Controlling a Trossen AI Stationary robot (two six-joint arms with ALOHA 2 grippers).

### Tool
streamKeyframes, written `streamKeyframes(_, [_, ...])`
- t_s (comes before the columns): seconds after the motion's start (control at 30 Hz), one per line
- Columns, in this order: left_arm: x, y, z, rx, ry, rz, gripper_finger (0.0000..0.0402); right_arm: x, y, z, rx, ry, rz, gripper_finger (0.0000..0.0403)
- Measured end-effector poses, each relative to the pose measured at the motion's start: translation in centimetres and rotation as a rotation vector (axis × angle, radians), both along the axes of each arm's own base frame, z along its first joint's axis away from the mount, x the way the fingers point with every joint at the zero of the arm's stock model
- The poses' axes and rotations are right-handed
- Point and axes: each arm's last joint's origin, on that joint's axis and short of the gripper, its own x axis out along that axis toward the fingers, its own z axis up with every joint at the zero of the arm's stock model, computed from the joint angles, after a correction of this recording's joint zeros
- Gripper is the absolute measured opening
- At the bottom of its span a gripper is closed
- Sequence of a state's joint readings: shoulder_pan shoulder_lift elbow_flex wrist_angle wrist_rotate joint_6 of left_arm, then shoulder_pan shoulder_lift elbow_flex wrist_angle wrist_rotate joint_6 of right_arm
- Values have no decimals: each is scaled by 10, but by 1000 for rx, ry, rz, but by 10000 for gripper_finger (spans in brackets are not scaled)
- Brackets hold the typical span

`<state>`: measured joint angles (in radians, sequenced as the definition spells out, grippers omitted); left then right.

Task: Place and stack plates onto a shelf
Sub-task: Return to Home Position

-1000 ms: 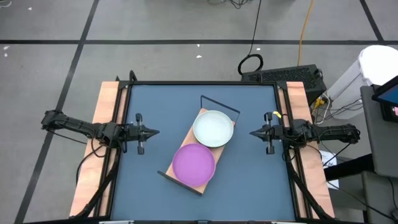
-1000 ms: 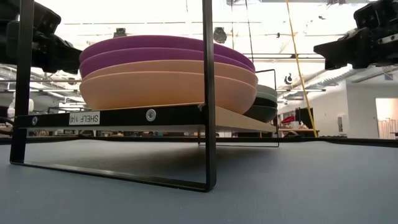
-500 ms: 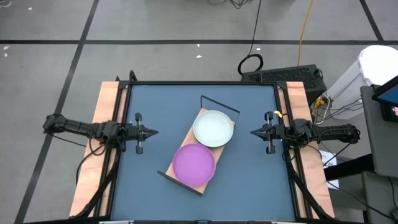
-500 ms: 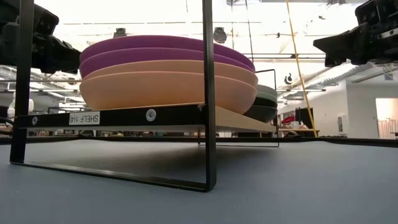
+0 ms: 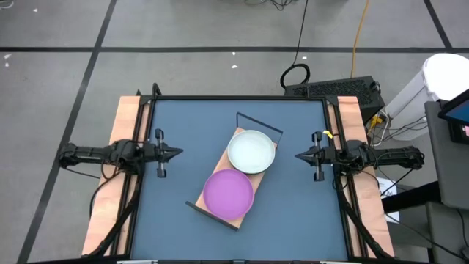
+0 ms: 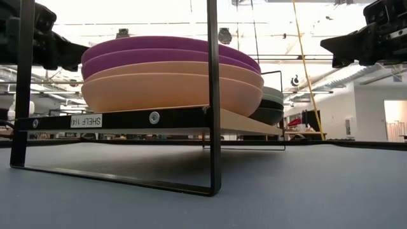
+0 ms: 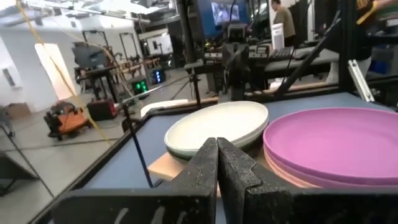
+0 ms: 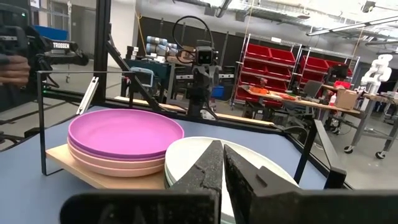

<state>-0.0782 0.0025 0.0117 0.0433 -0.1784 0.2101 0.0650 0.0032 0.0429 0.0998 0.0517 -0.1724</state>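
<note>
With 2 stacks of plates (image 5: pixel 228 193) resting on the shelf (image 5: pixel 199 199), my left pincer (image 5: pixel 177 153), clenched empty, has drawn back left of it, my right pincer (image 5: pixel 298 156) clenched empty opposite: stacking looks done.

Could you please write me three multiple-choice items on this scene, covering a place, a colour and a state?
1. The purple-topped stack stands: A on the shelf; B under it; C beside it.
2. The other stack's top plate is: A black; B white-grey; C pink.
3. The left end effector and right end effector are: A shut, empty; B wide open; C gripping plates.
Answers: 1 A, the shelf's wood shows beneath it; 2 B, seen from above; 3 A, both wrist views show fingers pressed together.
</note>
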Motion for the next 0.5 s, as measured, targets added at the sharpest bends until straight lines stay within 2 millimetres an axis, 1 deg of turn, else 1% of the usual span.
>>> streamKeyframes(0.17, [0,1,-1,-35,10,-23,5,0,0,0,0,-1,0,0])
streamKeyframes(0.5, [0,2,-1,-69,10,-16,5,0,0,0,0,-1,1,0])
